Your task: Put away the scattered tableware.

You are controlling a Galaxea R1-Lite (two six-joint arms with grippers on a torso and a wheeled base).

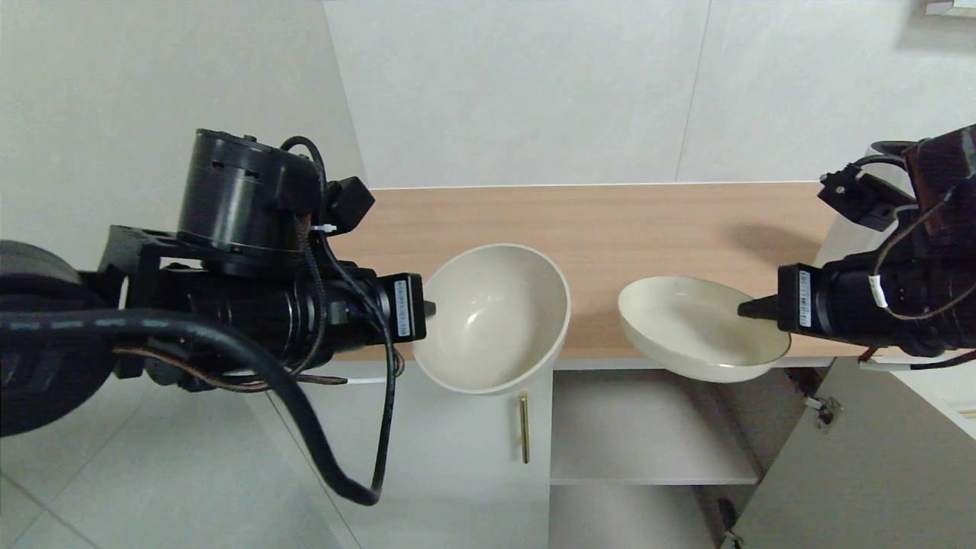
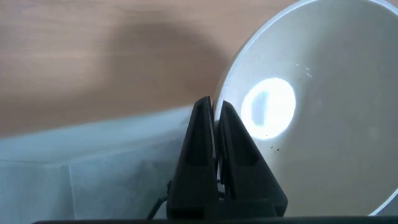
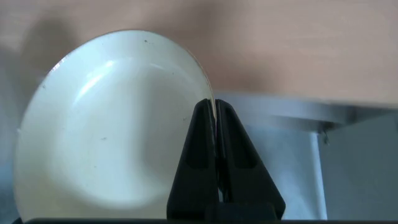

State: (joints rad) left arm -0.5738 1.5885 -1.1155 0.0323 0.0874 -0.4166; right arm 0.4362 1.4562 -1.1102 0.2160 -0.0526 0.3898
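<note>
Closest to the camera, both arms are loaded. The left gripper (image 1: 428,309) is pinched tight on the rim of a deep white bowl (image 1: 496,316), one finger inside the rim and one outside, as the left wrist view shows. Grabbing the thin rim makes sense, since the bowl's body is way too wide for those jaws. The bowl hangs in the air, tipped so its inside faces up and toward the camera, straddling the front edge of the worktop (image 1: 610,221) near its left end.

The right gripper (image 1: 751,309) does the same with a shallow white plate (image 1: 690,324): clamped on the rim, plate roughly level, floating over the front edge further right. The two dishes sit apart, not touching.

Just behind and below them is the cabinet. Its left door is closed, with a slim brass handle (image 1: 524,427). The right door (image 1: 839,457) is swung open, showing a white shelf (image 1: 648,450). My guess is that's where both pieces are headed, and the plate is already lined up above that opening.

Past that, the wooden top runs back to a pale tiled wall (image 1: 534,91).
</note>
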